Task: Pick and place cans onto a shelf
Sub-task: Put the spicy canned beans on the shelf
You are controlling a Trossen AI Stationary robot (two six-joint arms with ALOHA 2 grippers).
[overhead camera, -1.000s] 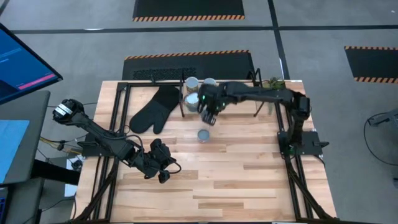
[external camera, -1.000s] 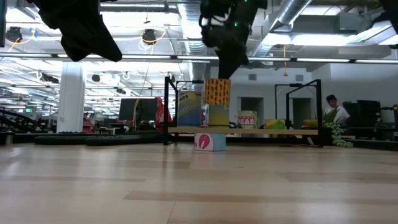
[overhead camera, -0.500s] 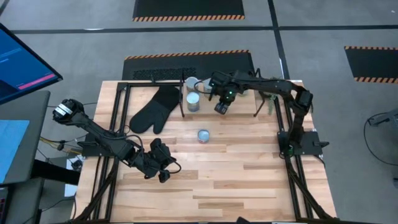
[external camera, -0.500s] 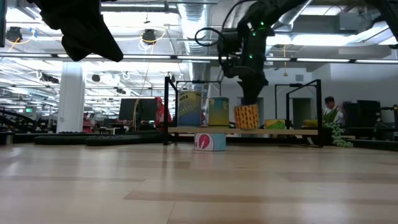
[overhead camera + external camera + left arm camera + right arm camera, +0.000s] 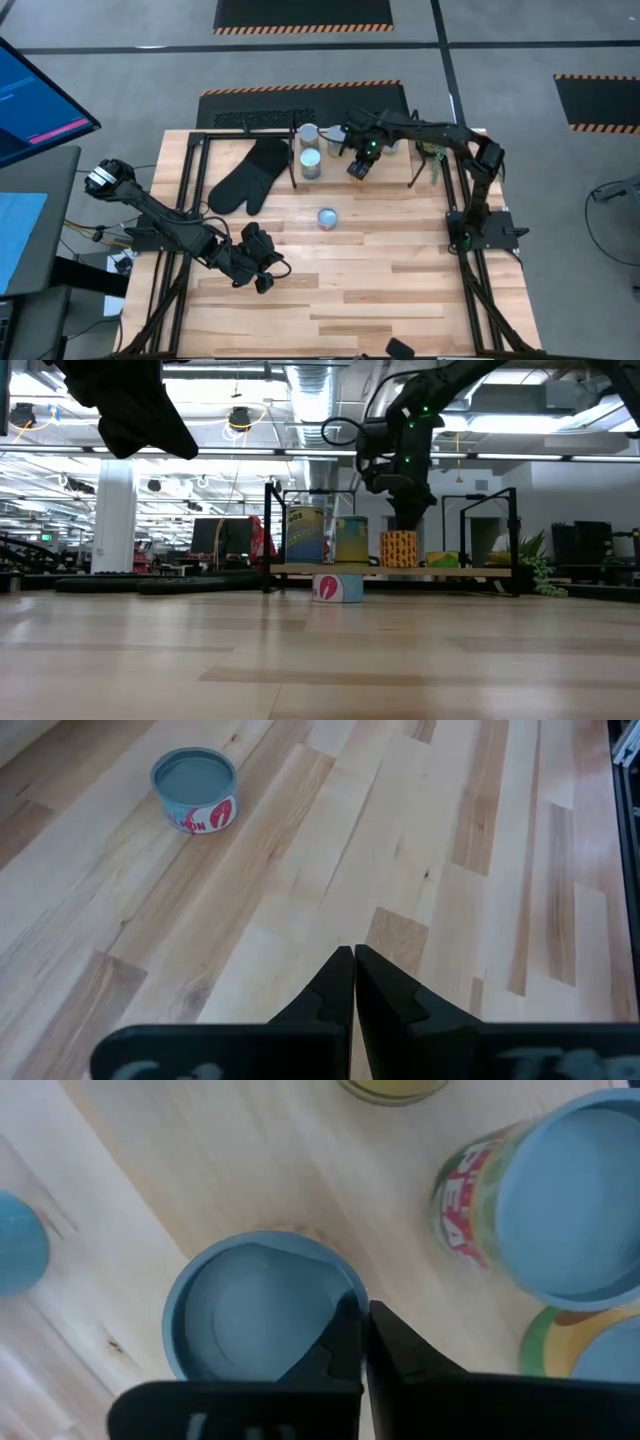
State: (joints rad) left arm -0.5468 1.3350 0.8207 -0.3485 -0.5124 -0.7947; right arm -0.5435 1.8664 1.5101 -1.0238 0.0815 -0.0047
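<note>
With our right gripper clenched on the rim of the orange-labelled metal can standing on the light wooden black-legged shelf, a careless lift could topple it onto neighbouring cans; our left gripper waits shut.

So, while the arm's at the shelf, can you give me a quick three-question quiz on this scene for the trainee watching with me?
1. True or false: the flat red-labelled can stands on the shelf.
2. Which tool is at the orange can? A) left B) right C) neither
3. What black thing lies on the table beside the shelf?

Key
1. False. It stands on the table in front of the shelf.
2. B. The right tool is on top of that can. The left tool waits shut over the table's near left part.
3. The oven mitt.
</note>
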